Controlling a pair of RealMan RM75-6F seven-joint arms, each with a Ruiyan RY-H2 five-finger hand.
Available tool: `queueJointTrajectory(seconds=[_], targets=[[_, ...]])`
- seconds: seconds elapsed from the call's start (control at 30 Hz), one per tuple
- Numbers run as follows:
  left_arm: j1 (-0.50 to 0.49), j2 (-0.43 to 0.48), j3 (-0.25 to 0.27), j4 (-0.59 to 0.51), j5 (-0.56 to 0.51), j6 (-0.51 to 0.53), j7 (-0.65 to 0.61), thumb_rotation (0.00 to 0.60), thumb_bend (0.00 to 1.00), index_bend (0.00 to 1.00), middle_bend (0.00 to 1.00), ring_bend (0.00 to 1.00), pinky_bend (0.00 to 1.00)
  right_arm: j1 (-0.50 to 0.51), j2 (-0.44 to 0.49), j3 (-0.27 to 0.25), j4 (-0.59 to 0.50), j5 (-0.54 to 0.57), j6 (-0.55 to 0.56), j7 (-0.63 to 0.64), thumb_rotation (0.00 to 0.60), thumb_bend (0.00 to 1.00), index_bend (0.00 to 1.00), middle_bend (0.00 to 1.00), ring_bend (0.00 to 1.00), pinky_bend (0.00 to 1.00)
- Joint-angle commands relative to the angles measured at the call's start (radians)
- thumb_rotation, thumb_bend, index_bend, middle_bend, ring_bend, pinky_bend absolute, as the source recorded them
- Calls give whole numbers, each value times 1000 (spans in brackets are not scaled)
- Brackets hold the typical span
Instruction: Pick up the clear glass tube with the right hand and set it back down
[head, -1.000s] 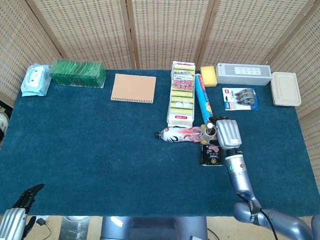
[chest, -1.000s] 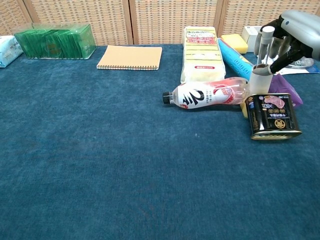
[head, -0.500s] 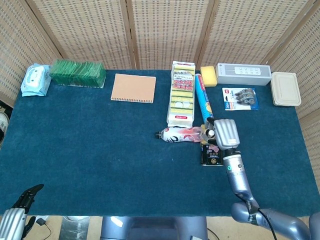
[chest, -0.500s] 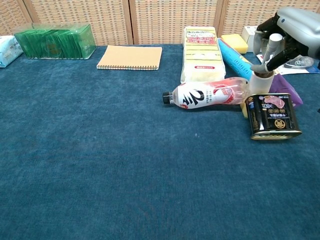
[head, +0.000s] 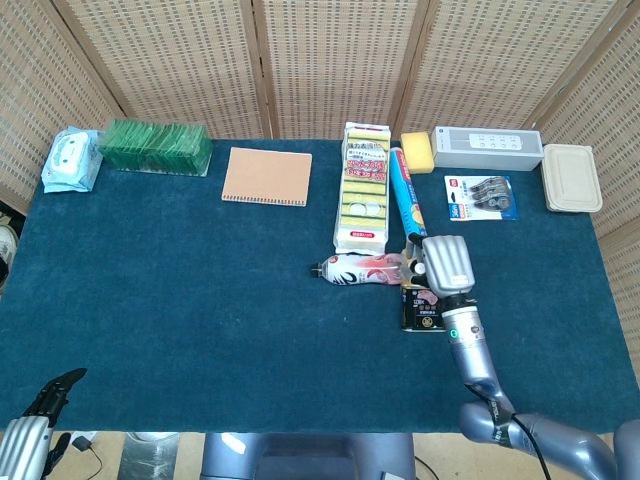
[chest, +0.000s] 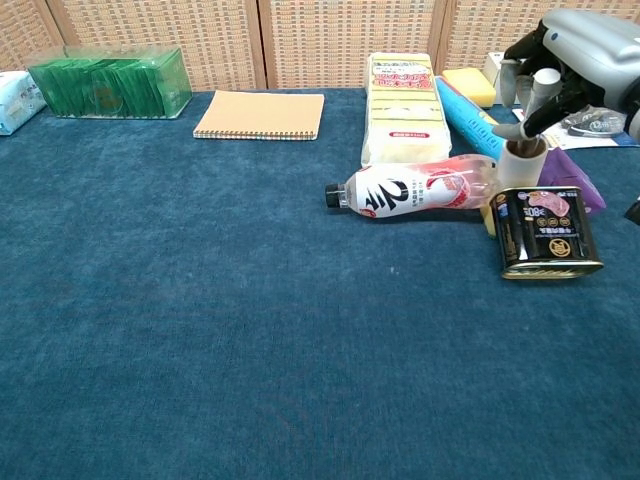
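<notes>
At the chest view's upper right, the tube (chest: 520, 160) stands upright behind the can (chest: 543, 232), just right of the bottle (chest: 415, 188). The right hand (chest: 560, 60) is curled over its top; actual grip cannot be told. Glass is judged light, slick and fragile, best held mid-body.

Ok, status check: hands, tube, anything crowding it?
Right robot hand curled around the clear glass tube, tube upright. Left robot hand idle at table edge. Black tin and lying bottle crowd it.
</notes>
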Motion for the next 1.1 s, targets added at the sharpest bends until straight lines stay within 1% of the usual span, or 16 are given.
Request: queueJointTrajectory(seconds=[0.03, 0.33, 0.53, 0.9, 1.1], targets=[[1, 0, 0, 2, -2, 0, -3, 600, 201, 114, 172, 156, 338, 6, -4, 2, 1, -3, 1, -2, 600, 283, 623, 743, 832, 816], [1, 0, -1, 8, -5, 0, -13, 600, 201, 114, 172, 156, 339, 18, -17, 6, 12, -6, 1, 0, 600, 291, 645, 784, 912, 913], [1, 1, 0, 12, -7, -1, -18, 600, 202, 114, 171, 156, 339, 29, -26, 12, 18, -13, 2, 10, 600, 297, 666, 817, 945, 937], [-1, 1, 0, 14, -6, -3, -20, 600, 200, 113, 171, 155, 339, 45, -26, 29, 13, -15, 7, 13, 600, 304, 686, 830, 969, 963], [-1, 3, 0, 14, -7, -4, -25, 600, 200, 114, 171, 156, 339, 55, -26, 35, 17, -20, 8, 20, 600, 311, 716, 845, 995, 993]])
